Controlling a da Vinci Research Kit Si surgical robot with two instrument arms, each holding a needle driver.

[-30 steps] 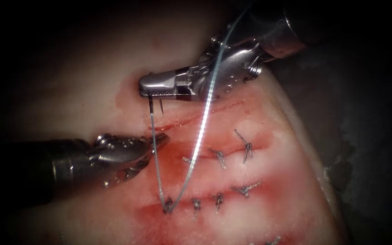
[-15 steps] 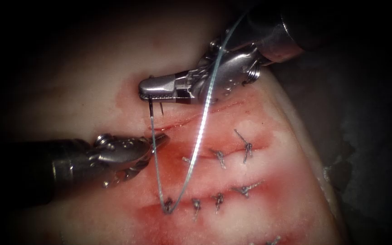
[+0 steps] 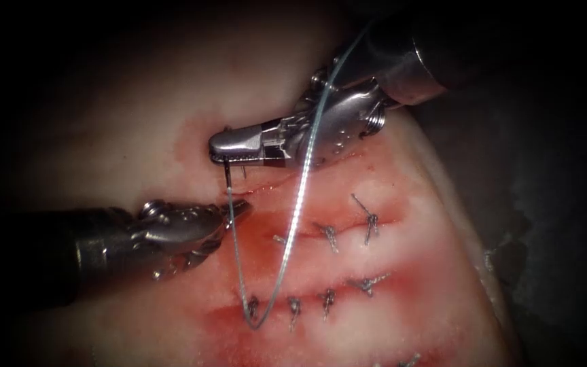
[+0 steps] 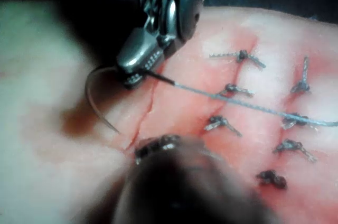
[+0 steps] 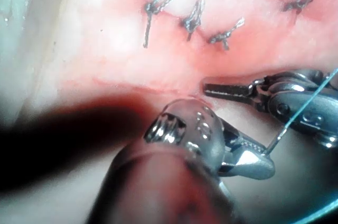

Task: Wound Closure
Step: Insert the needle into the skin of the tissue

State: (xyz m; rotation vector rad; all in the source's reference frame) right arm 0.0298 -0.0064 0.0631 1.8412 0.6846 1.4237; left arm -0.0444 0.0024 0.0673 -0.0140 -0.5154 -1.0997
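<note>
My right tool (image 3: 220,155) reaches in from the upper right, its jaws shut on the curved needle (image 3: 227,175) close to the tail, where the thread (image 3: 300,197) joins. In the left wrist view the needle (image 4: 92,97) arcs out from those jaws (image 4: 134,73) and its tip comes down right beside the open cut (image 4: 142,118); I cannot tell whether it has entered the tissue. My left tool (image 3: 240,206) lies at the left end of the cut (image 3: 273,182), shut and holding nothing. The thread loops down over the tissue and back up past the right tool's wrist.
Two stitched rows with several knots (image 3: 327,234) (image 3: 325,298) lie nearer than the open cut, with red fluid (image 3: 259,231) around them. The thread's loop (image 3: 256,319) rests by the leftmost knot of the nearer row. The tissue's edge (image 3: 470,224) drops off at the right.
My right tool has come down a little toward the cut, carrying the needle lower. The thread's loop has slid slightly nearer. My left tool has stayed put.
</note>
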